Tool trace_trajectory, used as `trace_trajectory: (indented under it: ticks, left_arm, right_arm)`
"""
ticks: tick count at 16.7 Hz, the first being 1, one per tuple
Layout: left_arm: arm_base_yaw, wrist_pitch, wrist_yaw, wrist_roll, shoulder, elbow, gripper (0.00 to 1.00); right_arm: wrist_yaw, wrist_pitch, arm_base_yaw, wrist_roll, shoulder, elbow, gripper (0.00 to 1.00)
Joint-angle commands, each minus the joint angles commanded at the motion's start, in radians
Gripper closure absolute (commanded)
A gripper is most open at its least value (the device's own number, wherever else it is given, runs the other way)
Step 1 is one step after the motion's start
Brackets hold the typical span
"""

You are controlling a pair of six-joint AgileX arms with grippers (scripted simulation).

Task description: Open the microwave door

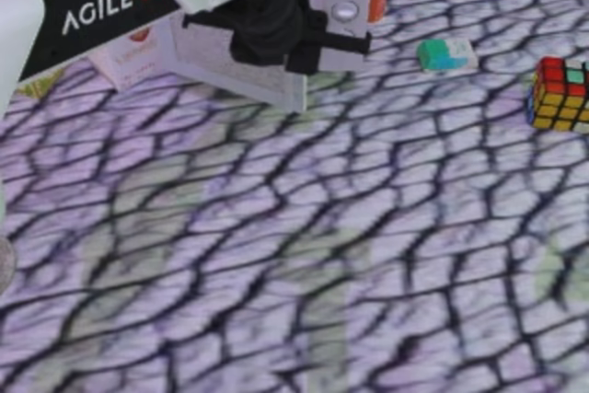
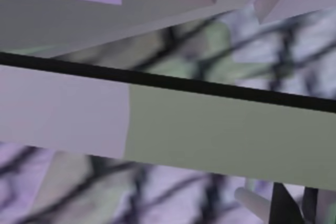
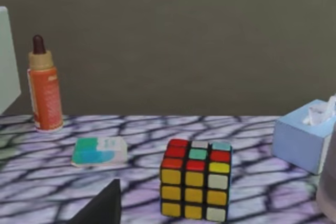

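From above, the left arm (image 1: 101, 2) reaches across the far left part of the bench (image 1: 304, 255), and its dark left hand (image 1: 276, 20) sits over the front of the microwave (image 1: 345, 2), which stands at the far edge of the bench, left of centre. The microwave door (image 1: 244, 66) is swung out from the body, its speckled window panel angled toward the near-left, with the hand directly above its upper edge; whether the fingers grip the door cannot be told from this view. A silver knob (image 1: 345, 11) shows on the panel right of the hand. A white-and-red carton (image 1: 133, 57) stands just left of the door. To the right lie a small teal-and-white pack (image 1: 444, 53) and, well apart, a colour cube (image 1: 560, 94). The left wrist view shows flat grey and lilac panels crossed by a black strip, close up; no fingers can be identified there. The right wrist view shows an orange dropper bottle (image 3: 44, 90), a blue tissue box (image 3: 304, 135), the cube (image 3: 195, 179) and the pack (image 3: 100, 151). The right hand is parked outside the top view; its opening cannot be told.
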Motion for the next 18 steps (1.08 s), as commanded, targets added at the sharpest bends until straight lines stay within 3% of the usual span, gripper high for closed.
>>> trace_trajectory:
  ticks: [18]
  left_arm:
    - [0.001, 0.016, 0.021, 0.026, -0.022, -0.034, 1.0]
  right_arm:
    - [0.0, 0.0, 0.0, 0.0, 0.0, 0.0, 0.0]
